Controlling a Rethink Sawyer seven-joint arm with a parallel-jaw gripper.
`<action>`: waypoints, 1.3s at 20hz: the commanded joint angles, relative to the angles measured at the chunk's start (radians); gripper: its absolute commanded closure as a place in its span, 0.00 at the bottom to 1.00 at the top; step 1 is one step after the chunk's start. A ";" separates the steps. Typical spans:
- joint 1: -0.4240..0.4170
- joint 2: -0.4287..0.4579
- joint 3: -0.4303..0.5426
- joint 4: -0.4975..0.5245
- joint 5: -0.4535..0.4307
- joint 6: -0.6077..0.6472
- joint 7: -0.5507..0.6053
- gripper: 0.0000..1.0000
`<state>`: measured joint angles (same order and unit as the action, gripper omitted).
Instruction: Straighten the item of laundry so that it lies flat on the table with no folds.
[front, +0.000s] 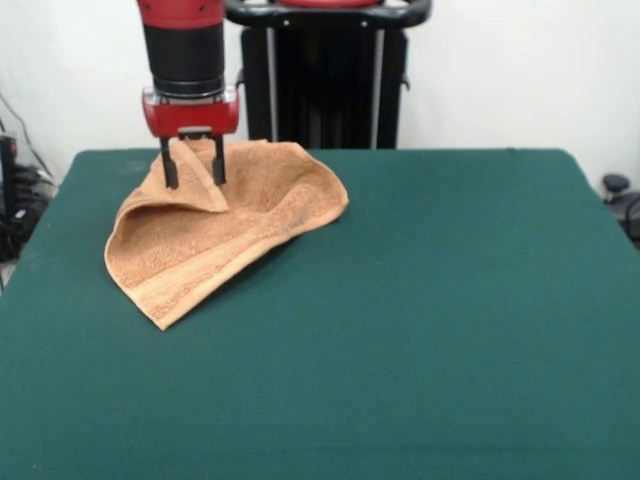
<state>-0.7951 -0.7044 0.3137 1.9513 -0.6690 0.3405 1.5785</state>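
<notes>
The tan-orange towel (215, 240) lies folded over on the far left part of the dark green table (420, 320). One corner of it is folded over onto the towel. My red and black gripper (194, 178) comes down from above and is open above that folded corner, with both dark fingers over the towel. The rest of the towel lies rumpled on the table, with a curved fold along its right side and a point toward the front left.
The black pedestal (320, 80) stands behind the table's far edge. Cables and dark gear (15, 200) sit off the table's left side, and a dark object (620, 195) sits off its right side.
</notes>
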 joint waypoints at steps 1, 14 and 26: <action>0.069 0.079 0.026 -0.033 0.004 0.003 0.076 0.00; 0.128 0.105 -0.022 -0.033 0.000 -0.051 0.127 0.00; 0.097 0.212 -0.033 -0.120 -0.031 -0.048 0.062 0.00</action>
<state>-0.7140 -0.5707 0.2712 1.9080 -0.6688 0.3317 1.5785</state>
